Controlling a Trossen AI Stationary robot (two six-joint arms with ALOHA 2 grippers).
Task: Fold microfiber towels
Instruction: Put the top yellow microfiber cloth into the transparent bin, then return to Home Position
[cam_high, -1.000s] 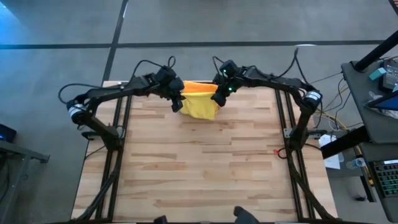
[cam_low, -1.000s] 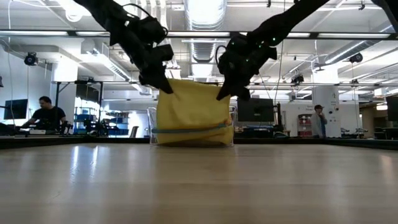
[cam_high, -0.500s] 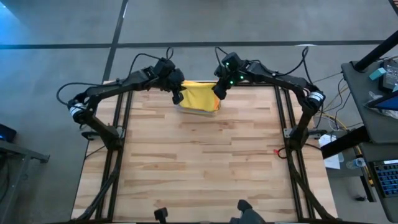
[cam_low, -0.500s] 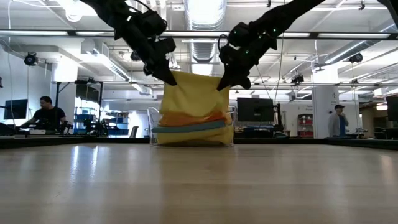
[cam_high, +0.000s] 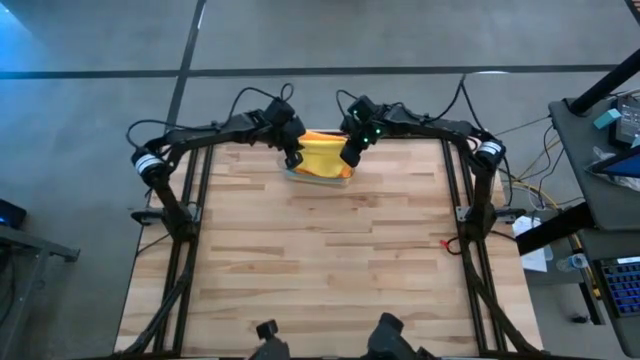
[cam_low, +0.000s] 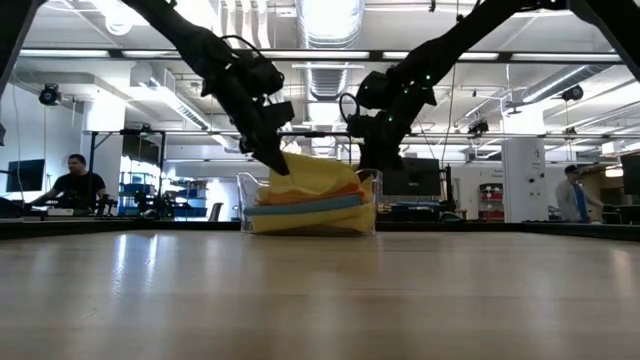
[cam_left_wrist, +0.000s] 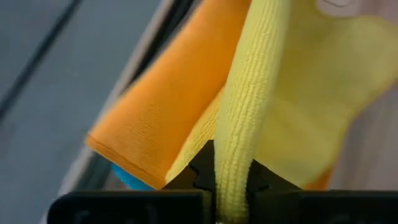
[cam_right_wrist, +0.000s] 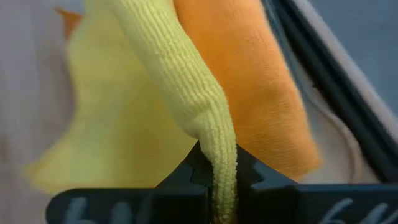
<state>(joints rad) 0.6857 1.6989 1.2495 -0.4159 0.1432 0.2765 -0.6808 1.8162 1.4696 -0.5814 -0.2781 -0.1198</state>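
Observation:
A yellow microfiber towel (cam_high: 322, 157) drapes over a stack of folded towels in a clear plastic bin (cam_low: 244, 205) at the table's far edge. In the stack, an orange towel (cam_left_wrist: 168, 118) lies over a light blue one (cam_low: 300, 207) and another yellow one (cam_low: 310, 224). My left gripper (cam_high: 293, 158) is shut on the top towel's left end. My right gripper (cam_high: 349, 157) is shut on its right end. Both hang just above the bin. My left gripper pinches the yellow towel's left edge (cam_left_wrist: 232, 177) between its two fingers, slanting down from the table's left. The cloth runs slack from the fingers down onto the orange towel. My right gripper pinches the right edge, bunched into a thick fold (cam_right_wrist: 222, 171), slanting down from the table's right. The towel sags from it onto the stack.
Bare wooden table top (cam_high: 320, 260) stretches from the bin to the near edge. The bin's clear walls (cam_low: 372, 200) stand close beside both grippers. Beyond the table, people sit and stand in the room (cam_low: 75, 185).
Both grippers have gone toward the far edge and down. The yellow towel, which hung as a flat sheet in front of the bin, has been carried over the bin and lowered. It now sags onto the orange towel, and the stack shows.

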